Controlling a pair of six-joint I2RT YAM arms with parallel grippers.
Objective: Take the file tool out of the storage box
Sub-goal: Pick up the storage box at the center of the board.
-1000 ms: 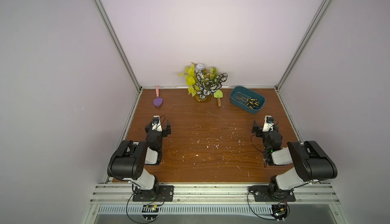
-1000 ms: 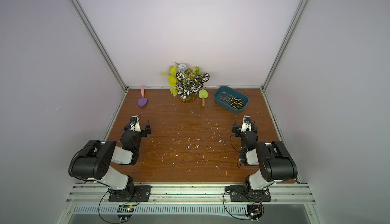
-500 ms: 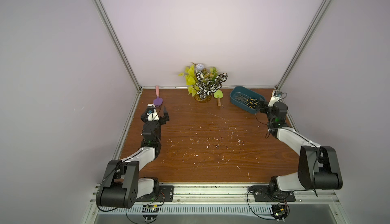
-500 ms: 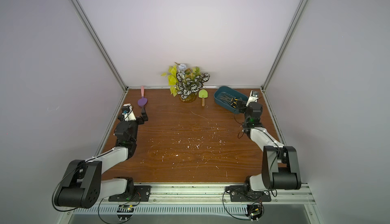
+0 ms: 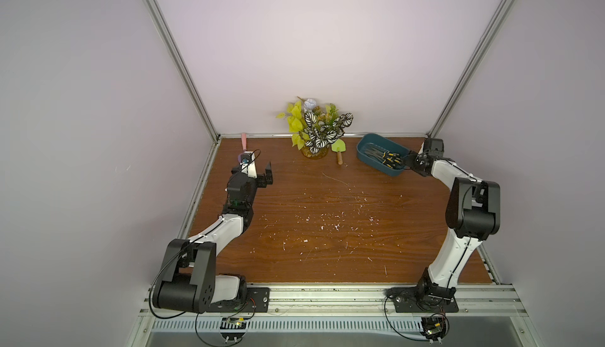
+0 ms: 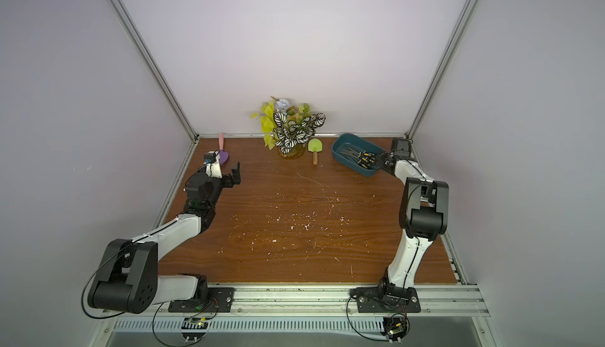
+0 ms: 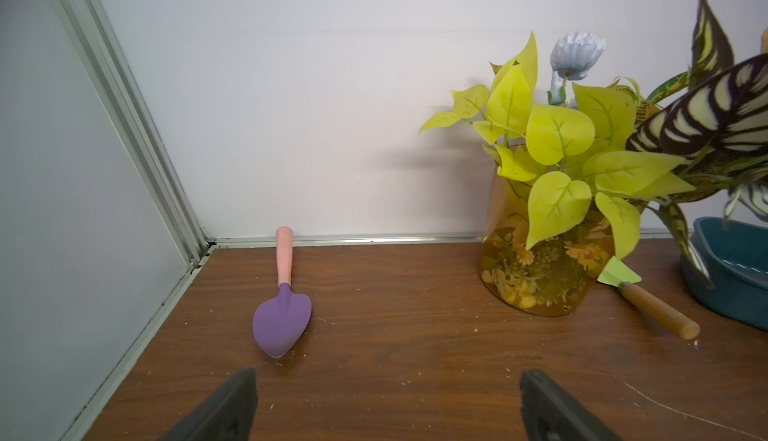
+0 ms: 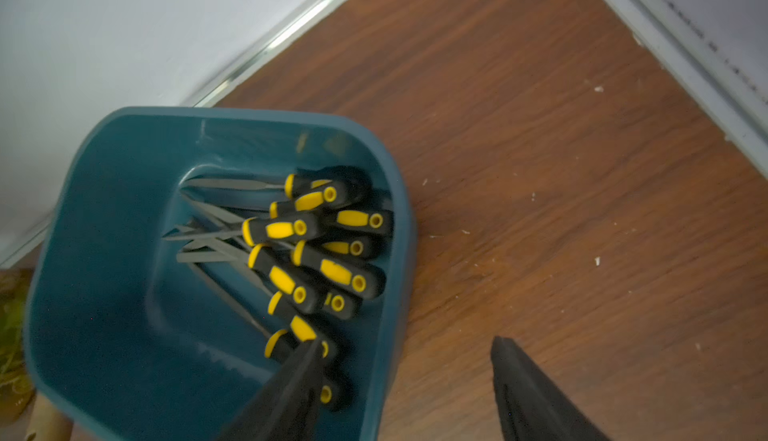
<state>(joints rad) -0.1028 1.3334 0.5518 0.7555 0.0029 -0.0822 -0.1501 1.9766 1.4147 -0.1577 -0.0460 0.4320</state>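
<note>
**Jaws astride the box wall, files still inside**

On the wooden tabletop, the teal storage box sits at the far right corner, near the potted plant. The file tools, black-and-yellow handled, lie heaped inside it against the wall nearest my right gripper. Its jaws stand apart across that wall, one finger over the handles and the other above bare wood. I cannot tell whether it touches a handle. My left gripper hangs wide open and empty by the far left corner, just short of a purple trowel.
</note>
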